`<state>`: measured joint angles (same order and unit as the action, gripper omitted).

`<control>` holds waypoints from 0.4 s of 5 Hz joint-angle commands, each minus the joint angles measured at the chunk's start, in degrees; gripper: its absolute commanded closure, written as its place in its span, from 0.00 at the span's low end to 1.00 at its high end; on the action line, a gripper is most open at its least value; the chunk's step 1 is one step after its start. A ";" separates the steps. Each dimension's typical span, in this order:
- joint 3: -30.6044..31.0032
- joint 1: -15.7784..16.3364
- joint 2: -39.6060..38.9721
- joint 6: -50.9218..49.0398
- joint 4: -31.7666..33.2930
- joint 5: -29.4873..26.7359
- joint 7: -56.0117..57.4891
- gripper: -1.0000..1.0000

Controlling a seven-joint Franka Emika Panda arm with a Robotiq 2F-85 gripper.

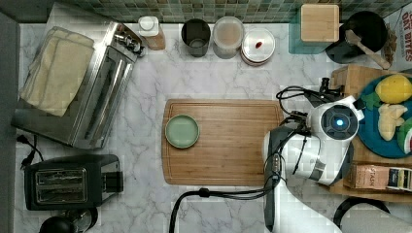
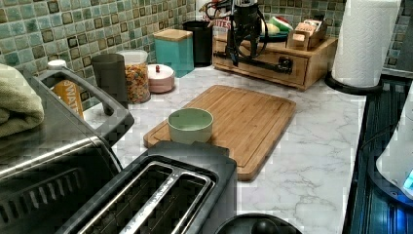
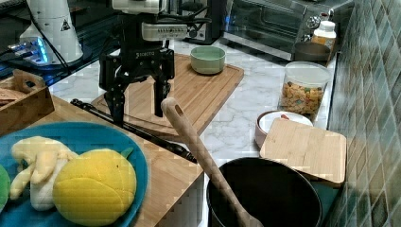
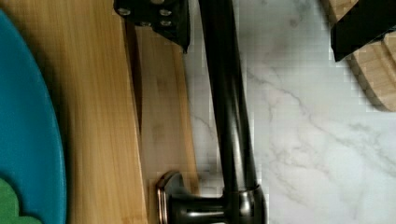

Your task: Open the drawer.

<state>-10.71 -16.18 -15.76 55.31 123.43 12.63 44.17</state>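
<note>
A clear lidded jar (image 3: 304, 90) holds coloured cereal; the pale green ceramic bowl (image 3: 207, 58) on the flat bamboo cutting board (image 3: 198, 90) looks empty. The light bamboo drawer (image 2: 265, 64) sits against the tiled wall, front facing the board, its long black bar handle (image 3: 132, 128) lying horizontal along it. The black gripper (image 3: 137, 109) straddles the handle, fingers spread apart
</note>
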 commanded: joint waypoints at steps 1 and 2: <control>1.39 -3.80 -5.84 2.28 -2.09 -3.16 6.18 0.00; 1.33 -2.88 -5.67 1.41 -2.14 -2.87 5.36 0.00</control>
<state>-10.48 -17.78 -20.09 56.85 123.43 10.12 44.20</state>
